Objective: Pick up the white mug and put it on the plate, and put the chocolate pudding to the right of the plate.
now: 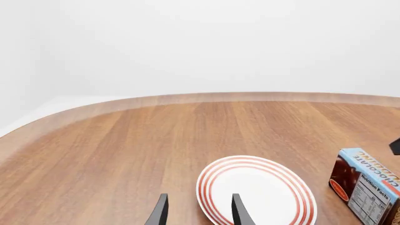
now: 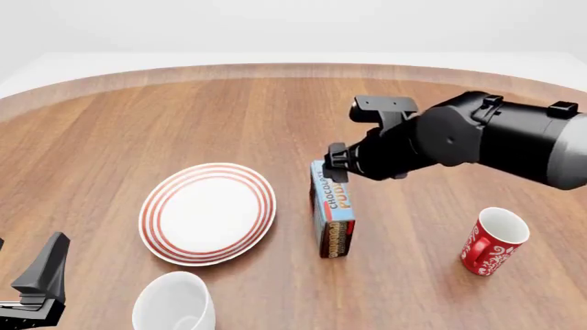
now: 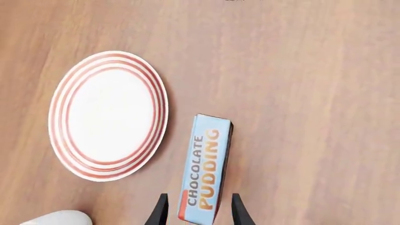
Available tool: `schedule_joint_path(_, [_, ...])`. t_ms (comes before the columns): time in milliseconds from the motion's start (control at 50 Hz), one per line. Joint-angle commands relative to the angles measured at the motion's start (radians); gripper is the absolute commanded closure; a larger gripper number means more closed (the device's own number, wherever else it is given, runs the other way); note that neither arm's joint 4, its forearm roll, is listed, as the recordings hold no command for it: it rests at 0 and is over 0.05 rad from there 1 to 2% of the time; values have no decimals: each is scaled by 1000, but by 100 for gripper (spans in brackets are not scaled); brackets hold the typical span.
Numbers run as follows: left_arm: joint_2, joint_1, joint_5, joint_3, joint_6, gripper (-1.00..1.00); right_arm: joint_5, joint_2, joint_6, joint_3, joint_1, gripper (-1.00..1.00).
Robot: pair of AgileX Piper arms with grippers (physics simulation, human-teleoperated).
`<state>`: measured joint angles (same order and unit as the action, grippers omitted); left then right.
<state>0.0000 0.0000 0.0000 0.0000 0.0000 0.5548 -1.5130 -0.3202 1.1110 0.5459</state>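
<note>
The chocolate pudding [image 2: 332,210] lies flat on the table just right of the plate [image 2: 207,213], its long side running away from me. My right gripper [image 2: 335,165] is open above the box's far end; in the right wrist view the gripper [image 3: 198,212] has a finger on each side of the box [image 3: 205,171], with small gaps. The white mug [image 2: 174,304] stands upright at the front edge, just in front of the plate; its rim shows in the right wrist view [image 3: 56,218]. My left gripper [image 2: 27,275] is open and empty at the front left, left of the mug.
A red mug [image 2: 491,242] with white patterns stands upright at the right, apart from the box. The wooden table [image 2: 275,110] has a straight far edge. The left wrist view shows the plate [image 1: 256,192] and the pudding box [image 1: 368,190].
</note>
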Motion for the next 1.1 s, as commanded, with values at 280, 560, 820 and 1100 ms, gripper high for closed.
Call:
schedule_joint_path(280, [0,0,0,0,0,-100,-44,125,11,-120,22,-100])
schedule_joint_path(560, [0,0,0,0,0,-100,-63,207,53,-186,23,-100])
schedule_joint_path(820, [0,0,0,0,0,-100,-126,297,89,-298,44,-100])
schedule_joint_path(1100, [0,0,0,0,0,-100,-203,354,178,-396,69,-100])
